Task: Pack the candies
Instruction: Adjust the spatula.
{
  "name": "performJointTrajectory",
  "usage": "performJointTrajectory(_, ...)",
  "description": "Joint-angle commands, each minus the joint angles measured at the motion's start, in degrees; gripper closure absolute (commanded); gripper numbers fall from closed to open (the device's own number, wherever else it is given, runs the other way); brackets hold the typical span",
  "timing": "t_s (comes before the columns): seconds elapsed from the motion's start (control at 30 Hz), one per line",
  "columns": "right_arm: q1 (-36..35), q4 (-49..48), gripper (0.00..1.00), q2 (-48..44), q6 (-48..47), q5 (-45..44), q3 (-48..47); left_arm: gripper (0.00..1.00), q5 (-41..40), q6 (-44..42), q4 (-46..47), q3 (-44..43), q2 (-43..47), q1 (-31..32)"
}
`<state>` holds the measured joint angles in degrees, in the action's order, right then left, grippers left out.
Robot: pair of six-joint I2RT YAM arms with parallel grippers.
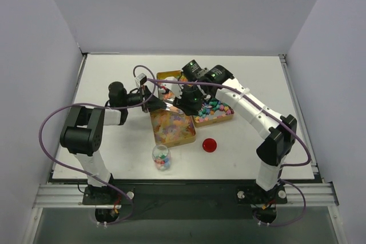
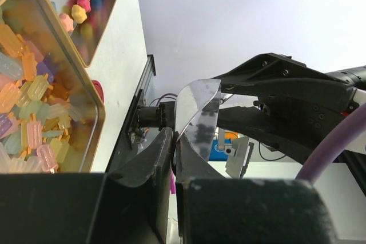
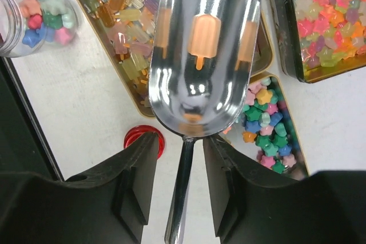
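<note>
Centrally, mirror-bright scoop [image 3: 200, 101], popsicle-shaped candy [image 3: 204, 37].

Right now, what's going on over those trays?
The left gripper pinches the rim of a metal scoop held over the trays, with one orange candy lying in it. The right gripper straddles the scoop's handle with its jaws open, not clamping it. The jar stands near the arms with some sweets inside, and its red lid lies apart on the table.
</note>
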<state>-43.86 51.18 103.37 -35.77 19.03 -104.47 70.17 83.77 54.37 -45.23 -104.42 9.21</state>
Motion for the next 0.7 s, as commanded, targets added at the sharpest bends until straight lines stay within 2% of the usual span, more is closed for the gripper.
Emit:
performJointTrajectory(0.0, 0.88, -1.34, 0.6, -2.47, 3.42, 5.58, 1.02, 1.0, 1.11, 5.53, 11.72, -1.7, -0.78, 0.28)
performJointTrajectory(0.23, 1.58, -0.99, 0.64, -1.86, 4.13, 3.14, 0.75, 1.0, 1.02, 5.71, 12.25, -2.32, -1.22, 0.19)
performJointTrajectory(0.37, 2.72, 0.15, 0.66, -1.24, 4.04, 0.31, 0.05, 1.0, 1.02, 3.08, 9.18, -1.97, -0.61, 0.1)
performJointTrajectory(0.67, 5.27, 2.43, 0.83, -1.24, 3.16, 0.57, -1.09, 1.0, 0.58, -0.97, 4.08, -2.58, -0.43, 0.02)
